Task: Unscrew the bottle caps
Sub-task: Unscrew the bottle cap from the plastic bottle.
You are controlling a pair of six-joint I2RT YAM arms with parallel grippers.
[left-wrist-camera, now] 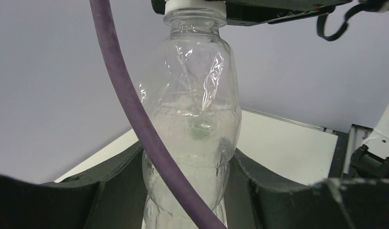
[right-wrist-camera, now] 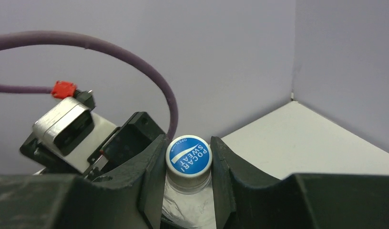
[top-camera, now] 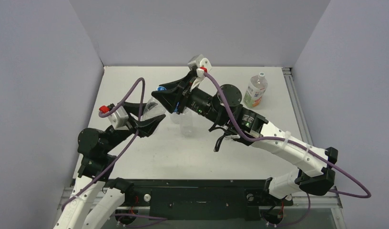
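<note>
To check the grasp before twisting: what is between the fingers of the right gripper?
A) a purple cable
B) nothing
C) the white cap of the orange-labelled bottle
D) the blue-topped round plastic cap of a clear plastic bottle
D: the right wrist view shows the right gripper shut on both sides of the blue-topped round plastic cap, while the left gripper holds the clear plastic bottle by its body.

The right arm [top-camera: 278,143] and a free-standing clear bottle [top-camera: 188,126] block the centre; the near table [top-camera: 183,160] lies open.
</note>
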